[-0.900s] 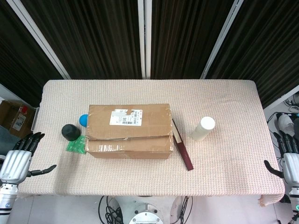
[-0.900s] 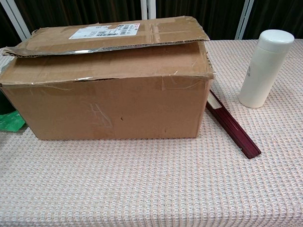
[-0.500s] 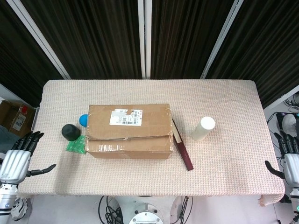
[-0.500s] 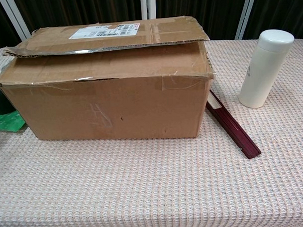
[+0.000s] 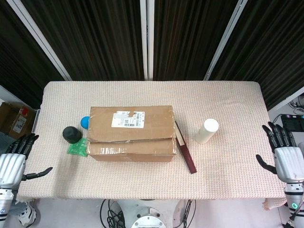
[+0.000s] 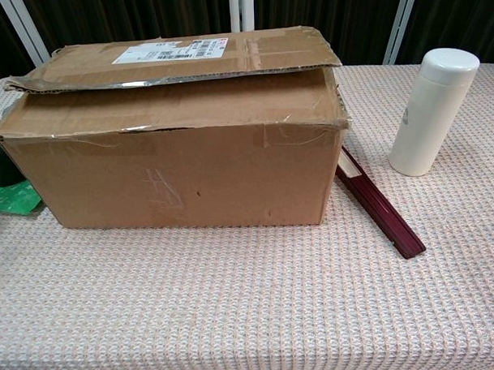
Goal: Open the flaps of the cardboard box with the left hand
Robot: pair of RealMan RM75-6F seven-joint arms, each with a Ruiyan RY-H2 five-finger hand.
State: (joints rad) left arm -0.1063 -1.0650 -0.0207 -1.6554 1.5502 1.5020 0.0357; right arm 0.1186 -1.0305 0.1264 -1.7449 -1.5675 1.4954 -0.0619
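Cardboard box (image 5: 131, 133) sits mid-table in the head view, both top flaps down, the labelled far flap (image 5: 131, 118) lapping the near one. My left hand (image 5: 12, 165) waits off the table's left edge, fingers spread, holding nothing; my right hand (image 5: 285, 159) is likewise empty at the right edge.

From the chest view, neither hand shows. The far flap's (image 6: 178, 59) front edge lifts slightly off the near flap (image 6: 179, 102), leaving a gap. I judge the board light, stiff but creased; I'd hook fingertips under that raised edge.

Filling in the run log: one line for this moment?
cardboard box: flaps closed | left hand: open, off table | right hand: open, moving
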